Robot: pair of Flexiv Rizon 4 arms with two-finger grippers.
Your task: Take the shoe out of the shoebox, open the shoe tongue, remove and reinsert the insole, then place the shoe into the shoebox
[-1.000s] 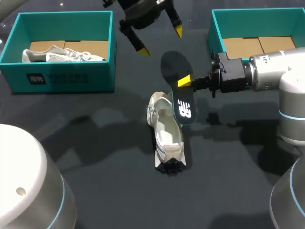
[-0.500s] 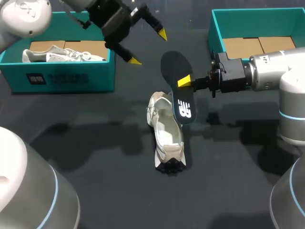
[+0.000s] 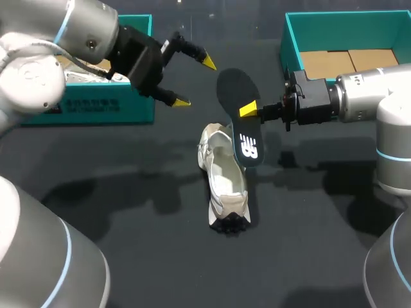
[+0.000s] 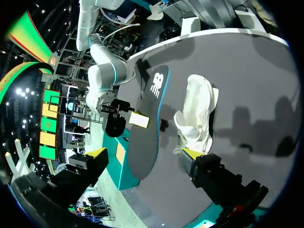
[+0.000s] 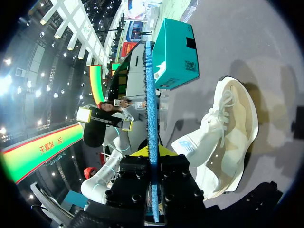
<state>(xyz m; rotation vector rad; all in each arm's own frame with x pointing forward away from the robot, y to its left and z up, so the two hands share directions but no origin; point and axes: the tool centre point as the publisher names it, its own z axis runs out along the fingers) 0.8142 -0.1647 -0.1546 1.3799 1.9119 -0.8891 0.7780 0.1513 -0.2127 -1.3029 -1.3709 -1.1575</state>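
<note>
Done: white mesh shoe (image 3: 223, 179) set out on the dark table (image 3: 128, 212); black foam insole (image 3: 232, 90) removed, pinched in right claw (image 3: 249, 110).
Left claw (image 3: 195, 82): spread wide, empty.
Remaining: reinsertion, boxing.

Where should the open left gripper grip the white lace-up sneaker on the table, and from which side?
Probably the left collar wall of the white lace-up sneaker, from above-left: its mouth faces up, so the wall can be pinched inside and out, while the dark insole and right gripper crowd its right side.
</note>
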